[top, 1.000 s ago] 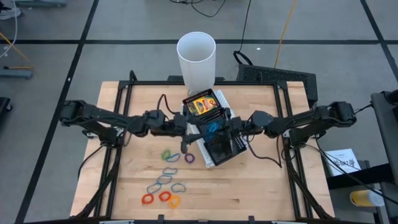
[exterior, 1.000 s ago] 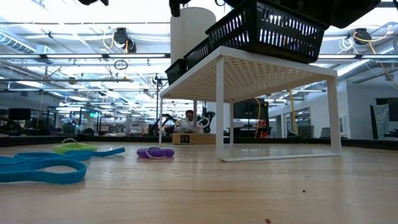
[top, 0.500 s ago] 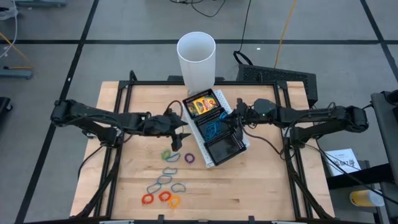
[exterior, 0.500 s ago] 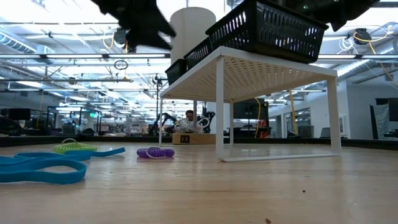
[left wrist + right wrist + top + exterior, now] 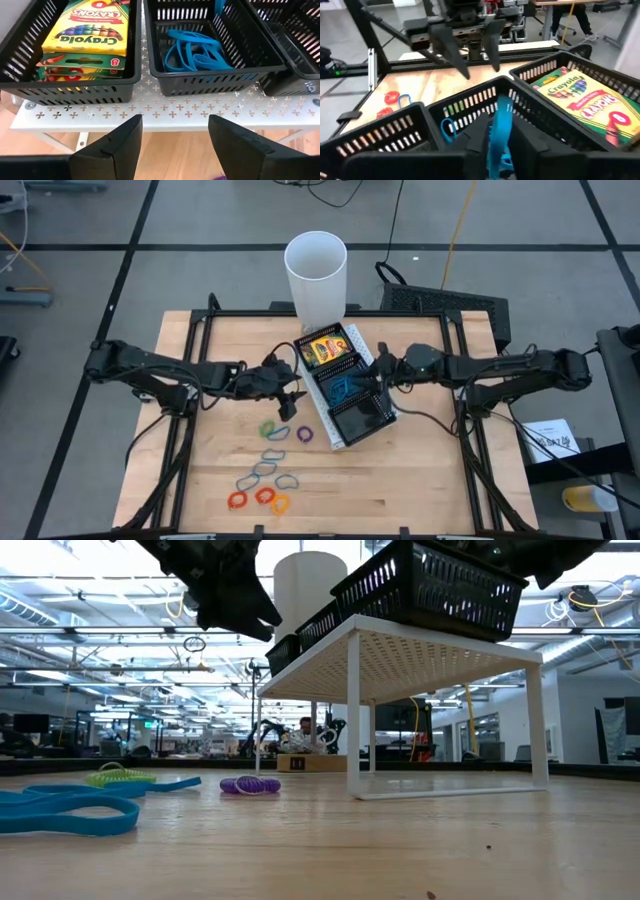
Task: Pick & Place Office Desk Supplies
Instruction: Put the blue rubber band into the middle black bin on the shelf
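I had the left end effector [image 5: 297, 393] hanging just left of the black mesh tray [image 5: 372, 412], its fingers [image 5: 112, 145] spread apart and holding nothing; from its wrist camera the tray on the white perforated riser [image 5: 150, 105] sat straight ahead. The right end effector [image 5: 377, 370] was over the tray's middle compartment from the right, fingers only slightly parted with a blue rubber band [image 5: 499, 131] hanging between them, so I logged it as releasing that band.

Crayon boxes [image 5: 325, 348] were stacked in the tray's far compartment, next to the tall white cup [image 5: 317, 277]; the wrist view showed at least two boxes there, exact count I couldn't tell. More blue bands [image 5: 192, 51] lay in the middle compartment. The near compartment showed nothing I could make out.

On the bench [image 5: 430, 470], left of the tray and near side: a green loop [image 5: 271, 429], a purple loop [image 5: 304, 434], greyish-blue loops [image 5: 262, 471] nearer still, then red and orange loops [image 5: 258, 498] closest to the near edge. In the low view, blue bands [image 5: 65, 810] lay close to the camera, with a green one [image 5: 118, 777] and a purple one [image 5: 250, 785] behind, all flat on the wood.
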You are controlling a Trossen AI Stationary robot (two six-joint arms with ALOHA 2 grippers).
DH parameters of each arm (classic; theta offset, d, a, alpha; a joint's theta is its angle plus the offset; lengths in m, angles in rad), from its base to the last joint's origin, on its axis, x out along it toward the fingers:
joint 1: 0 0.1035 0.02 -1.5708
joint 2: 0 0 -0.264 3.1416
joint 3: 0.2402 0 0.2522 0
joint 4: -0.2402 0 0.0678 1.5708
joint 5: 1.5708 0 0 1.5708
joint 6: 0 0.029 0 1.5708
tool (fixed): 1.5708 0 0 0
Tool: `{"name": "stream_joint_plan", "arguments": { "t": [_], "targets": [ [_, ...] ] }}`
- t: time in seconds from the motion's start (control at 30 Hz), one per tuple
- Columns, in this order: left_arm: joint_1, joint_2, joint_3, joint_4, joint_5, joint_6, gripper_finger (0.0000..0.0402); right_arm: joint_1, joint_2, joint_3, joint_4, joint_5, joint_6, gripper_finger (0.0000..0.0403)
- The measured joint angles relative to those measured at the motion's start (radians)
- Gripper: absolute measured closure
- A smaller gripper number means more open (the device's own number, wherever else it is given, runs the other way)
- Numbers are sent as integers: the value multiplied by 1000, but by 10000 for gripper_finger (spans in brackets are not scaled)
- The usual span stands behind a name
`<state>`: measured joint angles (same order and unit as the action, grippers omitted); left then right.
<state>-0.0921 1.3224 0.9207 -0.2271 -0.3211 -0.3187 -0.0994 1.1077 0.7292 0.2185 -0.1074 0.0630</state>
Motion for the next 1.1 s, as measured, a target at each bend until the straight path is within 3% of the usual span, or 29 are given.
{"name": "stream_joint_plan", "arguments": {
  "t": [0.27,0.43,0.57,0.77,0.93,1.1],
  "targets": [
    [0,0,0,22,-3,2,165,17,1,1,3,29,17,236],
    [0,0,0,17,6,-13,165,16,-32,1,33,27,29,200],
    [-8,0,0,-6,25,-72,165,23,-91,1,37,25,29,191],
    [-45,0,-2,-167,188,-89,165,79,-180,1,27,-5,-8,195],
    [-117,0,-70,-181,183,-176,165,130,-221,1,20,-77,-34,204],
    [-175,18,-168,-78,160,-194,165,154,-240,1,13,-77,-77,210]
  ]
}}
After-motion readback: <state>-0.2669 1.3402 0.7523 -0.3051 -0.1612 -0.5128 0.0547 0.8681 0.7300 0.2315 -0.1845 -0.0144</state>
